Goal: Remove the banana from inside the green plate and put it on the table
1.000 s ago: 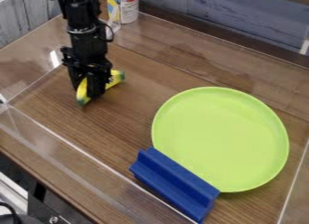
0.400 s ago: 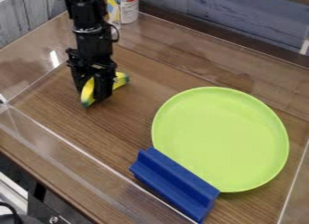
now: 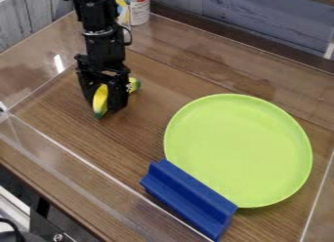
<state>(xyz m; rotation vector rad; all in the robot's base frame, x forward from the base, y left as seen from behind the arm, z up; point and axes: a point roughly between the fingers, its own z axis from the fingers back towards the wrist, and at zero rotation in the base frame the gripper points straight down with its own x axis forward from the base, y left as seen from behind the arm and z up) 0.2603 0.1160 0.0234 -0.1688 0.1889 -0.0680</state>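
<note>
The banana lies on the brown wood table at the left, yellow with its dark green tip poking out to the right. My gripper points steeply down over it, fingers spread open on either side of the fruit. Whether the fingers still touch the banana is unclear. The green plate sits to the right with nothing in it.
A blue rectangular block lies against the plate's front-left rim. Clear acrylic walls border the table. A white and yellow container stands at the back behind the arm.
The jaws have spread apart around the banana, which now rests on the table. The arm has barely moved.
</note>
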